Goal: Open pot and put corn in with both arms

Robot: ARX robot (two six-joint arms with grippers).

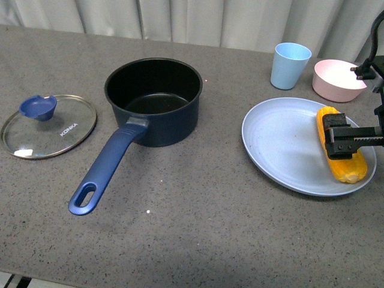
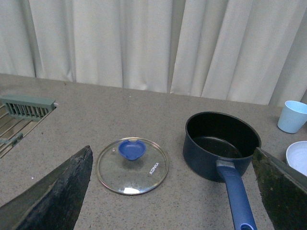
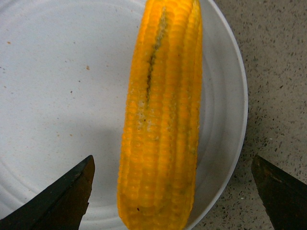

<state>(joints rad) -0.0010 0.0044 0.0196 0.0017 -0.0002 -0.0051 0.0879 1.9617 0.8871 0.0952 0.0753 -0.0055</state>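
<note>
The right gripper (image 1: 343, 138) hangs over the corn (image 1: 347, 169) and covers the cob's middle band, and its arm runs off the picture's edge behind it. In the right wrist view the cob's end farthest from the fingers (image 3: 62, 201) is cut off. Nearest the left gripper (image 2: 171, 153), the pot (image 2: 218, 143) handle's loop is clipped by the frame

We see lid (image 1: 48, 129) left of pot (image 1: 174, 129); plate (image 1: 282, 141) right of pot, corn (image 1: 347, 168) on it; cup (image 1: 290, 66), bowl (image 1: 336, 84) behind plate, bowl right of cup.
</note>
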